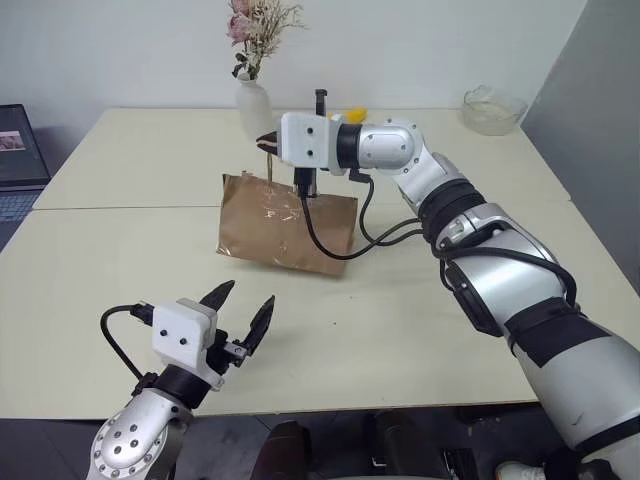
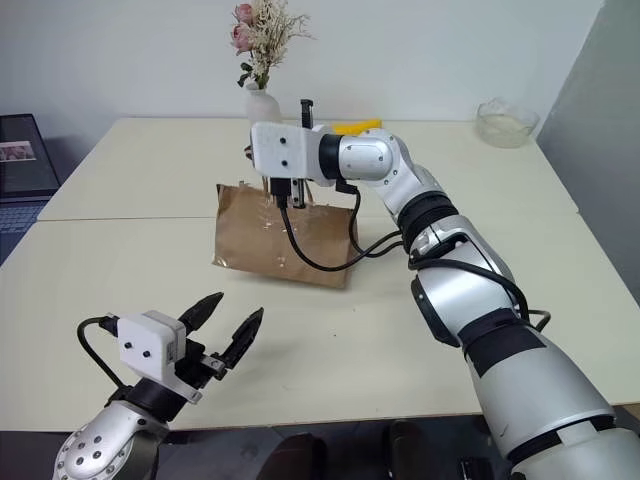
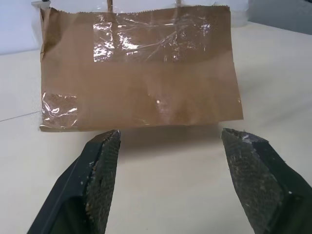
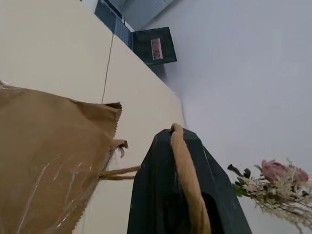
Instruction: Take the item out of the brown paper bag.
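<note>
The brown paper bag (image 1: pixel 285 225) stands upright in the middle of the table, with clear tape patches on its near face (image 3: pixel 141 83). My right gripper (image 1: pixel 268 143) hovers over the bag's top left corner, pointing left. It is shut on a tan cord handle (image 4: pixel 187 180), which runs between its black fingers (image 4: pixel 161 195). My left gripper (image 1: pixel 247 300) stands open near the table's front edge, level and pointing at the bag, with nothing between its fingers (image 3: pixel 100 165). The item is hidden.
Behind the bag stands a white vase (image 1: pixel 253 105) of dried flowers. A yellow banana (image 2: pixel 357 126) lies behind my right arm. A glass bowl (image 1: pixel 493 108) sits at the far right, a dark screen (image 1: pixel 15 150) at the left. A black cable (image 1: pixel 320 235) hangs across the bag's front.
</note>
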Available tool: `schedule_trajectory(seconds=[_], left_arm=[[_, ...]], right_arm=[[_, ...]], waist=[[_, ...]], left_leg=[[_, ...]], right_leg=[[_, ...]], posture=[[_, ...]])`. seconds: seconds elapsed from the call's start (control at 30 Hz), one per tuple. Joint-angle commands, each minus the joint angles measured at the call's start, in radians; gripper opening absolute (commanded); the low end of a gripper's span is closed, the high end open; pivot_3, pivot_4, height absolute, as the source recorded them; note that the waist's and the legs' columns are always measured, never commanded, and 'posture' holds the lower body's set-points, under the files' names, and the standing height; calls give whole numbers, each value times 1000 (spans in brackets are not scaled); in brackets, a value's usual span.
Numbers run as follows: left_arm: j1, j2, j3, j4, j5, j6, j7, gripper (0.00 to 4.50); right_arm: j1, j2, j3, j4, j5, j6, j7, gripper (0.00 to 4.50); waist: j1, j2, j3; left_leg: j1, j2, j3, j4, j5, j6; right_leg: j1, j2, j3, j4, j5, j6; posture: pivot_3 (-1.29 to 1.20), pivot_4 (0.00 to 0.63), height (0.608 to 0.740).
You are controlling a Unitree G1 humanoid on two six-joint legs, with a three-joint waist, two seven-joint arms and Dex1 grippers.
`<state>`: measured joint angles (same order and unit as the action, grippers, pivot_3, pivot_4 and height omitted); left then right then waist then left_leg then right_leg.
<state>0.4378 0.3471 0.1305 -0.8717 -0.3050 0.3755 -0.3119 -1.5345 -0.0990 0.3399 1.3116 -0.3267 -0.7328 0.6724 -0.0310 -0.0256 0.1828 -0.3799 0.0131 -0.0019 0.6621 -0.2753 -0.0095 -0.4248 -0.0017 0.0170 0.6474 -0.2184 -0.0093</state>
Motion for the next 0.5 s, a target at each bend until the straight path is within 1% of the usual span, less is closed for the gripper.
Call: schedule_trajectory(seconds=[0.03,0.07,0.3,0.5], left_arm=[[-6,-6,-18,-49,23,-17,20,3446],[-9,-5,-20,-49,25,-16,21,3446],[-37,11,-28,-31,44,-18,13,3446],[-44,12,-22,-14,42,-25,3,3446]], right_arm=[[-45,-1,50,4,-93,-52,-109,70],[-48,-1,62,8,-113,-55,-133,70],[-54,-11,170,29,-281,-70,-322,70],[-24,-2,175,50,-310,0,-341,70]], waist=[[0,0,0],[0,0,0],[0,0,0],[-1,0,0]], left_leg=[[0,0,0,0,0,0],[0,0,0,0,0,0],[0,0,0,0,0,0],[0,0,0,0,0,0]], right_leg=[[0,0,0,0,-1,0],[0,0,0,0,-3,3],[0,0,0,0,-3,2],[0,0,0,1,-3,1]], posture=[[0,150,740],[0,150,740],[0,150,740],[0,150,740]])
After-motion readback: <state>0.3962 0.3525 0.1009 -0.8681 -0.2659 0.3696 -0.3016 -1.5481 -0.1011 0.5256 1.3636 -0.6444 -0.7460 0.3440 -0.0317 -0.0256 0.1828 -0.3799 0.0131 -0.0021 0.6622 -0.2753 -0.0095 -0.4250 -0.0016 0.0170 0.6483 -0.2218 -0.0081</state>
